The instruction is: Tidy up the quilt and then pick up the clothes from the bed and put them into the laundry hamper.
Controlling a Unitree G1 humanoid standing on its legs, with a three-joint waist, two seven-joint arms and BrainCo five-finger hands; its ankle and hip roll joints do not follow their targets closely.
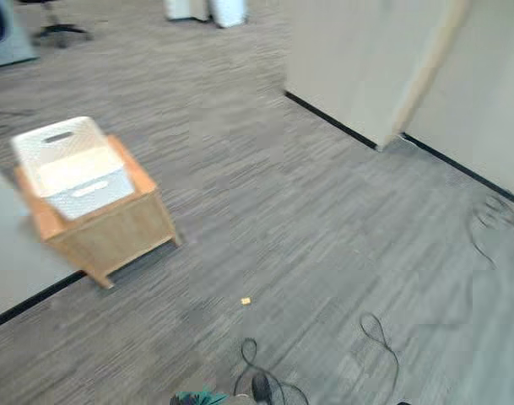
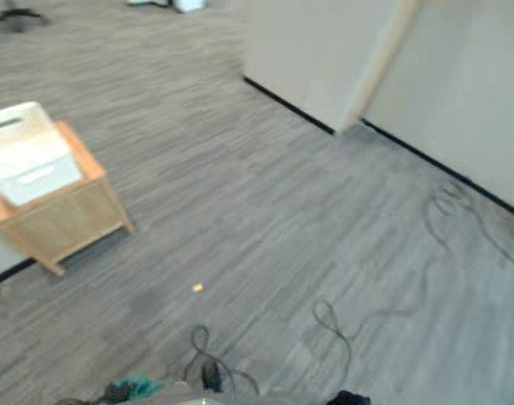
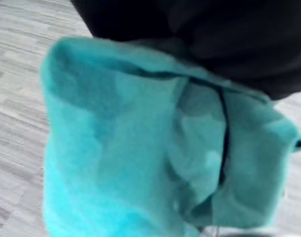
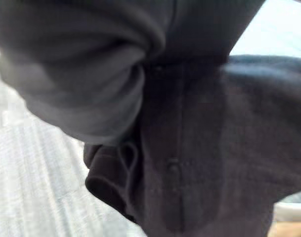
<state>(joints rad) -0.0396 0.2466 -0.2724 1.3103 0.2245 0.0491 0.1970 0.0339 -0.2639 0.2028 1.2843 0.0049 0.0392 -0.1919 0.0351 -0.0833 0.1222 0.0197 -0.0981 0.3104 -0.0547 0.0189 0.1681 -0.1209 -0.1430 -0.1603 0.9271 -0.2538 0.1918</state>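
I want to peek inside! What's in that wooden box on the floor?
A white basket with slotted handles sits on top of the wooden box. Whatever lies inside or under the basket is covered.

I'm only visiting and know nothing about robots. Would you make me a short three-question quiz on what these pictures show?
1. True or false: the white slatted plastic basket sits on the floor beside the light wooden box stand.
2. What colour is the soft cloth garment close up in the left wrist view?
A. red
B. turquoise
C. yellow
3. Fill in: the garment with a button placket in the right wrist view is dark ____.

Key
1. False: it rests on top of the stand.
2. B
3. grey
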